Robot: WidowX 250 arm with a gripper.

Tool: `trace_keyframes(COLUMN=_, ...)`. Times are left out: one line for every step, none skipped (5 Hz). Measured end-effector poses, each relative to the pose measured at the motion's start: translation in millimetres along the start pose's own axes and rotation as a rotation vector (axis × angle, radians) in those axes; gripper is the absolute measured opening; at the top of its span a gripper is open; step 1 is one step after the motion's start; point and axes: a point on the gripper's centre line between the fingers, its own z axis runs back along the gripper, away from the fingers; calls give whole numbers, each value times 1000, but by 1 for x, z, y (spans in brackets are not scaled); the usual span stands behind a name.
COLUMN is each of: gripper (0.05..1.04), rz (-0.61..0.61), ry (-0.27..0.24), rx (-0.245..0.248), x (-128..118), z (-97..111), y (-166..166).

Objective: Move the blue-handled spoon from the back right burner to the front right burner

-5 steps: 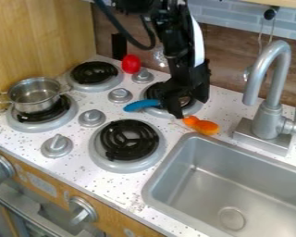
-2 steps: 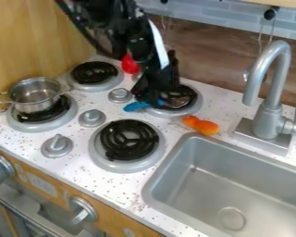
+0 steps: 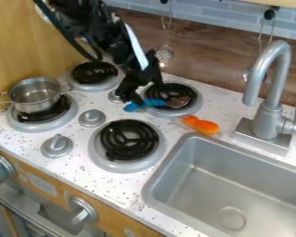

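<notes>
Speckled worktop point(image 3: 77, 163) below, I judge the blue-handled spatula point(image 3: 132, 107) light, stiff, best held mid-handle; gripper's point(image 3: 131, 98) opening and hold I can't tell.

Brown wood-grain backsplash point(image 3: 206, 60), grey-blue tiles point(image 3: 206, 16)

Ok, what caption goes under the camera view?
Black gripper at the blue-handled spatula on one burner, metal pot on another burner.
</notes>
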Motion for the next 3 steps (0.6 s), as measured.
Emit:
trace_keyframes(gripper=989, rz=26, ry=-7, rx=-31, x=-5, z=-18, y=-8)
trace_keyframes(gripper=989, rz=35, ry=31, rx=-79, x=-16, z=-33, y=-9)
trace_keyframes(gripper=989, rz=42, ry=36, rx=-106, x=-15, z=-45, y=-12)
